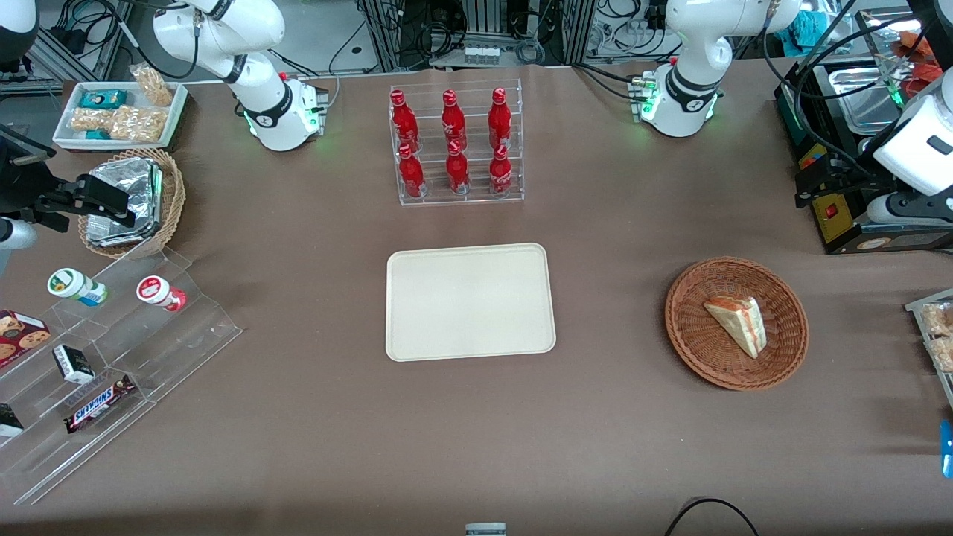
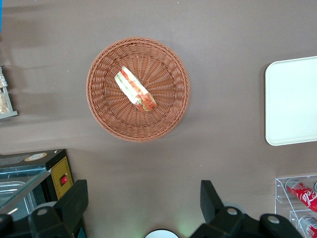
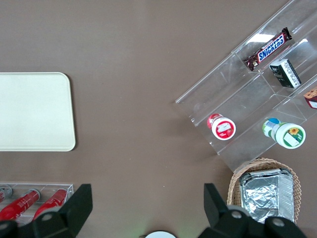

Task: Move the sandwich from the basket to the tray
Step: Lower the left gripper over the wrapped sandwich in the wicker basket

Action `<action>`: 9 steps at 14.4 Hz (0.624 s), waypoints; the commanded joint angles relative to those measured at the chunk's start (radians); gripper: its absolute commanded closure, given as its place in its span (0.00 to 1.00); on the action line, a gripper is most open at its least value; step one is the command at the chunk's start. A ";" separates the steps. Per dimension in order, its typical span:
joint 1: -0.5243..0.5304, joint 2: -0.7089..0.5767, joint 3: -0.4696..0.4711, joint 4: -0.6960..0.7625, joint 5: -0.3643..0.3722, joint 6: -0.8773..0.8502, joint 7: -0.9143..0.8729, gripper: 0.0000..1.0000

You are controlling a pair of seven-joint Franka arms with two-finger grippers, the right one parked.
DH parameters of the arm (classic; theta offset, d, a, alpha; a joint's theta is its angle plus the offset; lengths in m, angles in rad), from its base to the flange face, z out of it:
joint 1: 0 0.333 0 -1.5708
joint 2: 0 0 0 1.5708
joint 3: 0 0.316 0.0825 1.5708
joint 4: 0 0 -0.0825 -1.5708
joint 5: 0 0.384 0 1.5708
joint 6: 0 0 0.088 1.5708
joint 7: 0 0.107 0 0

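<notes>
The sandwich point(image 1: 737, 324), a pale bread wedge with red and green filling, lies in the reddish-brown wicker basket point(image 1: 692, 350) toward the working arm's end of the table. The cream tray point(image 1: 469, 301) sits bare at the table's middle. My left gripper point(image 1: 808, 186) hangs above the table, farther from the front camera than the basket. In the left wrist view the gripper point(image 2: 143, 198) is wide open and empty, with the sandwich point(image 2: 134, 89) in the basket point(image 2: 109, 119) well away from its fingertips point(image 2: 74, 198), and the tray's edge point(image 2: 292, 101) showing.
A clear rack of red bottles point(image 1: 454, 145) stands farther from the front camera than the tray. A black box with a red switch point(image 1: 834, 212) and a metal pan point(image 1: 864, 97) sit near the working arm. Snack packets point(image 1: 938, 335) lie at the table's edge.
</notes>
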 commanded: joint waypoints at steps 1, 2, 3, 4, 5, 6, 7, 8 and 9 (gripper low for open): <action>0.005 0.000 -0.008 0.018 0.007 -0.018 0.013 0.00; 0.005 -0.001 -0.008 0.013 0.005 -0.047 0.008 0.00; 0.005 0.000 -0.008 0.012 0.007 -0.075 0.010 0.00; 0.005 0.008 -0.008 0.004 0.010 -0.080 0.010 0.00; 0.006 0.011 -0.008 -0.010 0.010 -0.075 0.010 0.00; 0.006 0.011 -0.006 -0.020 0.008 -0.069 0.010 0.00; 0.008 0.011 -0.006 -0.024 0.010 -0.066 0.010 0.00; 0.008 0.012 -0.006 -0.025 0.010 -0.066 0.010 0.00; 0.008 0.016 -0.006 -0.036 0.010 -0.063 0.010 0.00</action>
